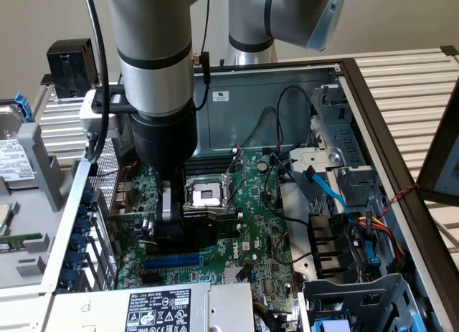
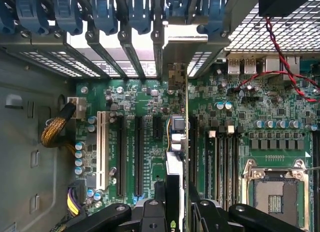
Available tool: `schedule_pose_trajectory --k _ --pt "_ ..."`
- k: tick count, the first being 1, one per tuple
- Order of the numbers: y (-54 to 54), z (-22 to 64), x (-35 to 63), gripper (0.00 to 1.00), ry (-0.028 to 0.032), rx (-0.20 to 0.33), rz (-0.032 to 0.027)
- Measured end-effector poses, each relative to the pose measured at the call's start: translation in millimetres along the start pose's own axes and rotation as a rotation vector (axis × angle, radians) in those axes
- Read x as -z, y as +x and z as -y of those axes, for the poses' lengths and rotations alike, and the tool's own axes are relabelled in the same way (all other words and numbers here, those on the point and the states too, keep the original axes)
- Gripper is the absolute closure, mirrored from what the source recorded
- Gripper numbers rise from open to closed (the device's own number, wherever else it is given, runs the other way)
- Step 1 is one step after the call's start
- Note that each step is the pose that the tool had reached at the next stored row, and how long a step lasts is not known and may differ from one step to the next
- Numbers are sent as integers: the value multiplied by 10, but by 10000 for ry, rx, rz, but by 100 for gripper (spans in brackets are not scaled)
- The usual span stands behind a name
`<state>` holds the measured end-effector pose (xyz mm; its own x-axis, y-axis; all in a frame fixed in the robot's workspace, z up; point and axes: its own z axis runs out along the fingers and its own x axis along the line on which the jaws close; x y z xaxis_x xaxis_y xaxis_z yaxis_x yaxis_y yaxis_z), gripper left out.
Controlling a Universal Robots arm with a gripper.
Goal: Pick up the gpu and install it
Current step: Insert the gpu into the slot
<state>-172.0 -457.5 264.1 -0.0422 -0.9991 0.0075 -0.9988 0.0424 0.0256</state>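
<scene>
- The gpu is clamped edge-on between the fingers of the pincer and held low over the motherboard, directly beneath the pincer.
- Its metal bracket is carried ahead of the fingers, at the rear slot covers.
- Whether the card edge has entered a slot cannot be told; it is best kept upright and pressed evenly.
- The cpu socket beside the pincer and the red wires beyond it should be left untouched.

The exterior view looked obliquely down into the open computer case from nearby. The wrist view faced past the claw close onto the motherboard; both shared its CPU socket.
</scene>
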Motion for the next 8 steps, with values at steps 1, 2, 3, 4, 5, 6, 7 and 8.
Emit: schedule_pose_trajectory --k 1,2,3,4,5,6,7,8 --pt "0 0 0 73 0 17 -1" --pt "0 0 -1 73 0 24 0" --pt "0 0 -1 73 1 23 0" --pt "0 0 -1 73 2 25 1" --pt "0 0 -1 73 1 25 0" --pt "0 0 -1 73 1 25 1" --pt "0 0 -2 73 2 24 2" --pt "5 0 -4 73 1 25 2"
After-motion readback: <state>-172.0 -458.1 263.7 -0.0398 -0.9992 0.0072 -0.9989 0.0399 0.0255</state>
